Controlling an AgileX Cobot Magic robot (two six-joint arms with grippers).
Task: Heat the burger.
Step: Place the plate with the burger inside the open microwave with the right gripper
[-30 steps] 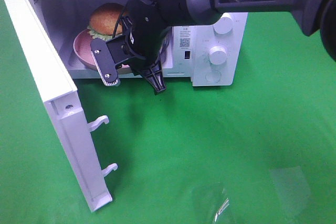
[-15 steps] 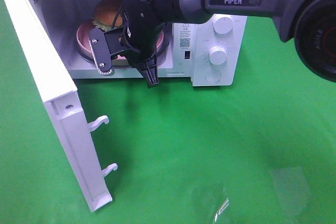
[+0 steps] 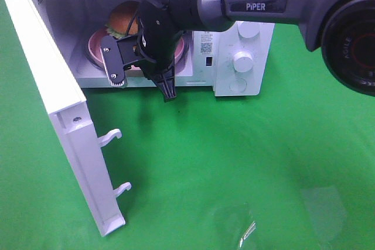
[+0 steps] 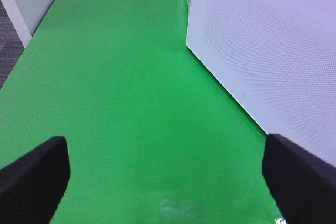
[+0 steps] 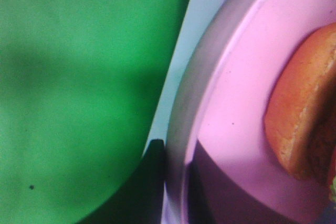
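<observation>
Two grippers on my feed: the left gripper is spread wide, holding nothing. The right gripper pinches the pink plate by its rim. The burger sits on it inside the microwave, at eleven o'clock overhead.

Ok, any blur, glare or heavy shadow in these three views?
Exterior high view: sharp, pale glare patches on the green cloth near the front, soft shadow of the arm before the microwave. Right wrist view: too close, plate and burger blurred, dark shadow across the plate. Left wrist view: evenly lit, fingers out of view.
</observation>
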